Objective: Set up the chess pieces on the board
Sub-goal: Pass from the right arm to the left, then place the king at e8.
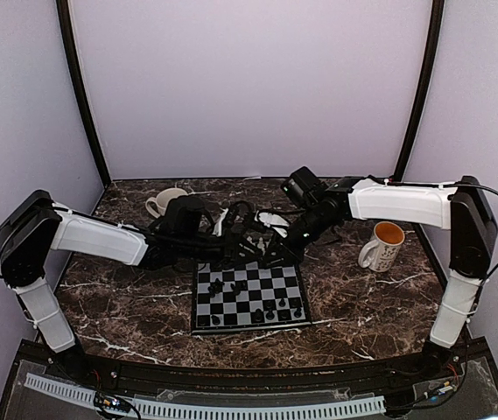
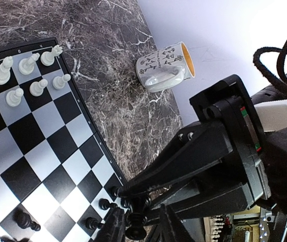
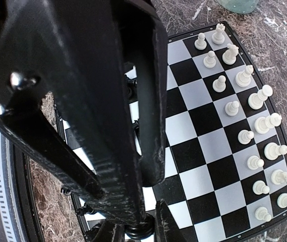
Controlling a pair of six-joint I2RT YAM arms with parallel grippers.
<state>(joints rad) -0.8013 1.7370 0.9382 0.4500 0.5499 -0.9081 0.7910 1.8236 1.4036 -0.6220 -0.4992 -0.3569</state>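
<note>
Above the board, centred by the near edge of the table, a black piece is held in the air between the grippers' fingertips. The piece should be set upright, mid-square.

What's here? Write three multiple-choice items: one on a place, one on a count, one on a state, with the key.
1. Relative to the board, the orange-lined mug stands: A) left of it B) on it C) right of it.
2. Mugs on the tabletop: A) four B) two C) one.
3. The white mug at the back left is: A) upright B) on its side C) upside down.
Key: 1 C, it sits on marble past the board's right edge; 2 B, only the orange-lined and white mugs show; 3 A, its open mouth faces up.
</note>
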